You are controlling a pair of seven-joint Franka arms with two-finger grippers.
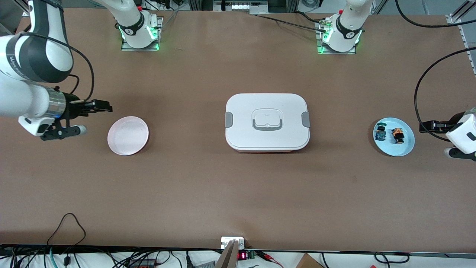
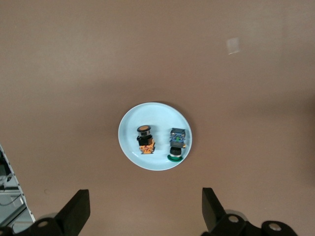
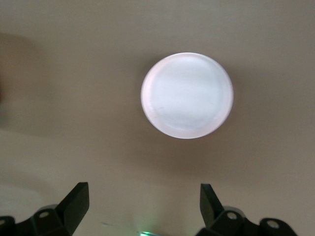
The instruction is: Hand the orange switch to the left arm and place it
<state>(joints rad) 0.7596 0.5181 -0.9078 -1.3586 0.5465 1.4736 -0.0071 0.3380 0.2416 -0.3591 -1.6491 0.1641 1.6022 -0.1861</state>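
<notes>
Closing step of the handover, nothing grasped any more. Orange switch (image 1: 397, 135) lying on a pale blue plate (image 1: 406, 147) near the tabletop (image 1: 238, 186) edge at the left arm's end, just beside a blue switch (image 1: 380, 133) with a green tip, the two apart but close. Left tool (image 2: 142, 206) hanging above the tabletop beside that plate, toward the same edge, fingers spread wide and holding nothing. Right tool (image 3: 142, 204) hovering beside an empty pink plate (image 1: 128, 135) near the edge at the right arm's end, likewise released and empty. Next move, most likely: drawing the left tool away from the blue plate and leaving the orange piece there. White box (image 1: 267, 122) sitting mid-tabletop, squarely between the two plates, blocking the straight path; a lift above its lid or a swing round it was probably needed for the pass.
</notes>
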